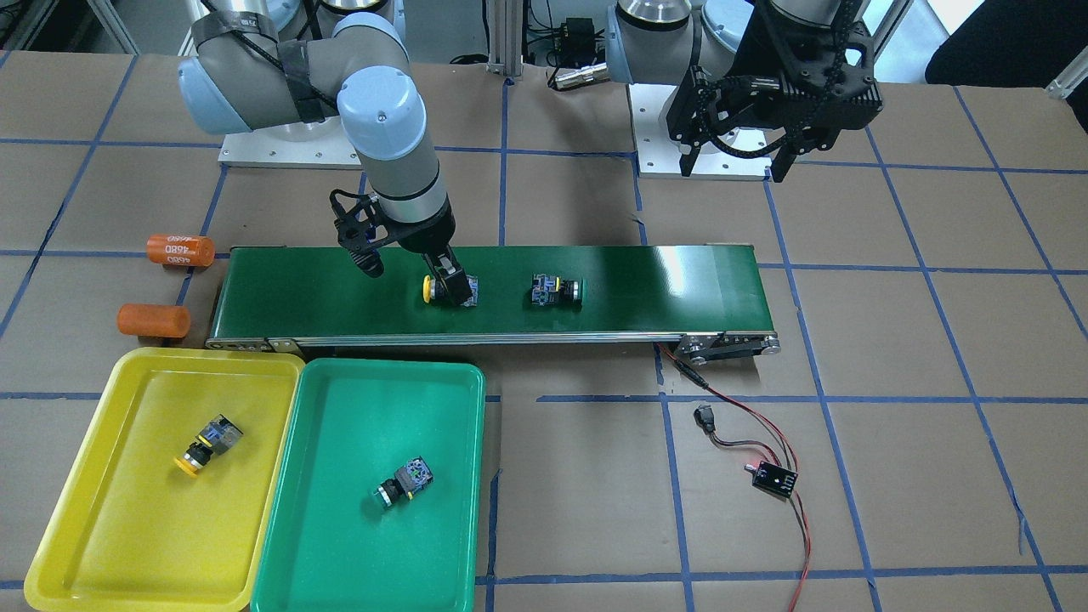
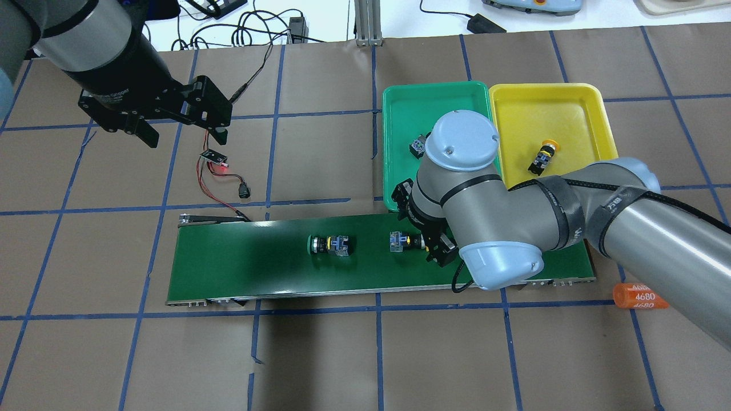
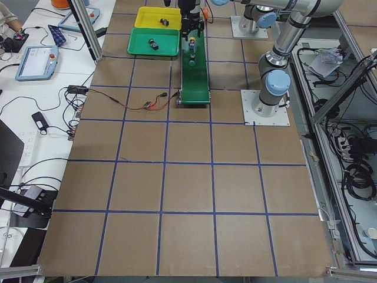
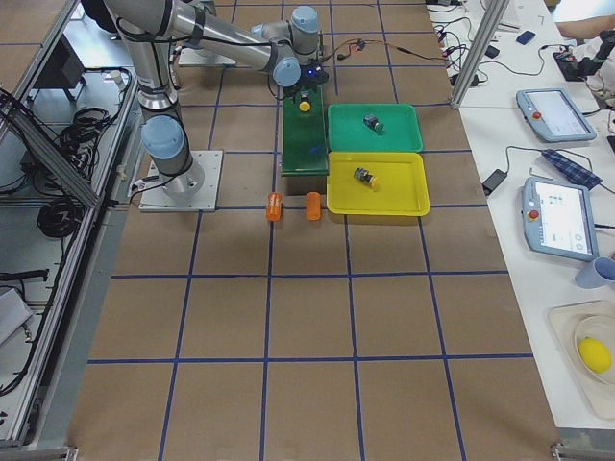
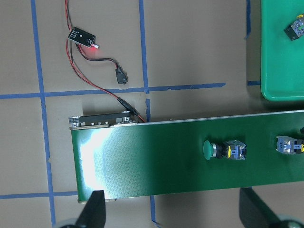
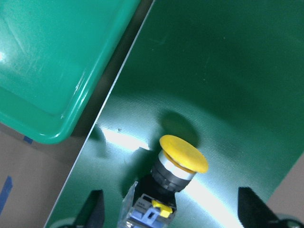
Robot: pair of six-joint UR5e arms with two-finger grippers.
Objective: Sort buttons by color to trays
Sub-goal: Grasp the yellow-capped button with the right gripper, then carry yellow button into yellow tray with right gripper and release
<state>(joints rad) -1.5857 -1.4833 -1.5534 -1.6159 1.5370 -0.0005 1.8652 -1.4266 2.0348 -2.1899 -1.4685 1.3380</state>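
Right wrist-mounted view: my right gripper (image 6: 171, 194) hangs with fingers spread wide around a small yellow-capped push-button (image 6: 183, 154) with a black-and-blue body, lying on its side on the long dark-green conveyor belt (image 6: 228, 71). A green-capped push-button (image 1: 557, 291) lies farther along the belt; another yellow-capped button (image 1: 206, 444) sits in the shallow yellow plastic tray (image 1: 102, 527) and another green-capped one (image 1: 401, 483) in the green plastic tray (image 1: 340, 552) beside it. My left gripper (image 1: 733, 170) hovers well apart, fingers spread, empty.
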